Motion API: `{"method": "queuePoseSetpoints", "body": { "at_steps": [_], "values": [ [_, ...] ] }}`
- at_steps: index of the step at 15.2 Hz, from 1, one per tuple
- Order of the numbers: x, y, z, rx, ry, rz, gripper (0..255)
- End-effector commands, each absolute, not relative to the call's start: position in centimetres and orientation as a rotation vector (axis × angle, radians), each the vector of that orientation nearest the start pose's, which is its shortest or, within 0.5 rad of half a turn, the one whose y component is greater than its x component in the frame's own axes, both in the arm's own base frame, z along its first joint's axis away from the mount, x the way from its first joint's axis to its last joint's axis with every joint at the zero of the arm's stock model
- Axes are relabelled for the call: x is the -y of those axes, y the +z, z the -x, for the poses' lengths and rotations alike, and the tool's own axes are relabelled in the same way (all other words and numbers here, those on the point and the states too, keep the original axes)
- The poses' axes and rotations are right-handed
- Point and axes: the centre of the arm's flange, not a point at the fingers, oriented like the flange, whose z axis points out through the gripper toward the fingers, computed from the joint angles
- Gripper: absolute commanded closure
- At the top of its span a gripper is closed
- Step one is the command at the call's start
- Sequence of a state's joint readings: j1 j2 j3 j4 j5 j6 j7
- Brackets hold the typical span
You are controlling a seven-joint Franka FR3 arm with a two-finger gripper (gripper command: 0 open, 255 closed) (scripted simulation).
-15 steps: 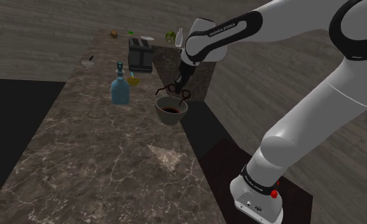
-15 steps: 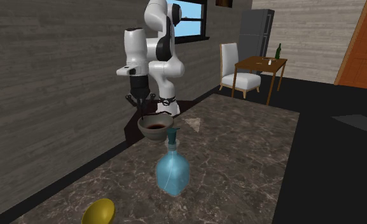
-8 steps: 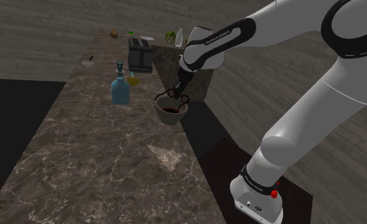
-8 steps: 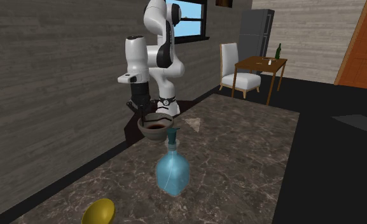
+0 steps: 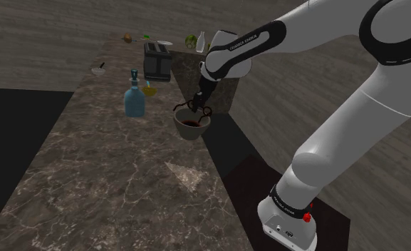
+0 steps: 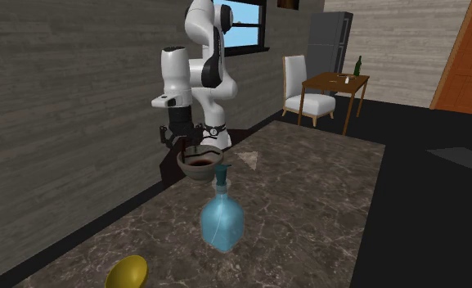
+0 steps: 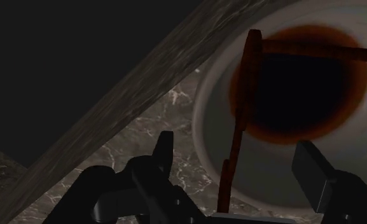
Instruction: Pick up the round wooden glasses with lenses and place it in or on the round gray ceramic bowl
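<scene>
— So where are the glasses sitting for us right now?

— Honestly, we've got them lying on the bowl. In the wrist view one brown, wooden-looking bar runs across the grey wall and over the dark red inside. A second bar crosses near the far rim. From the shoulder view the glasses are thin dark loops at the bowl's rim.

— And the claw?

— Wide. We see both black fingers standing well apart with that bar between them, touching neither, so nothing's gripped. The claw hangs just above the bowl, pointing down.

— What's around it?

— The bowl sits on the dark marbled bench, close to the edge on the shoulder view's right. A blue bottle stands near it toward that view's left, with a little yellow bowl just behind the bottle and a dark toaster further back. In the second exterior view the bottle is in front of the bowl. We also spot a chair and a wooden table well off behind.
</scene>
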State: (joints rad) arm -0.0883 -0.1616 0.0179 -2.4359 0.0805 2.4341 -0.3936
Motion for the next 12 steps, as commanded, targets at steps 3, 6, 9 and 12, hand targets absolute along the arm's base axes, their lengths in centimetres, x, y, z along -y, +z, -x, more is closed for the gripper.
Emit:
{"method": "queuePoseSetpoints", "body": {
  "at_steps": [3,6,9,12],
  "values": [
    [3.4,38.1,-48.0,0.413,-0.262,3.087,0],
    [3.5,42.0,-47.3,0.413,-0.262,3.087,0],
    [3.5,43.0,-47.1,0.413,-0.262,3.087,0],
    [3.6,43.0,-47.1,0.413,-0.262,3.087,0]
  ]
}}
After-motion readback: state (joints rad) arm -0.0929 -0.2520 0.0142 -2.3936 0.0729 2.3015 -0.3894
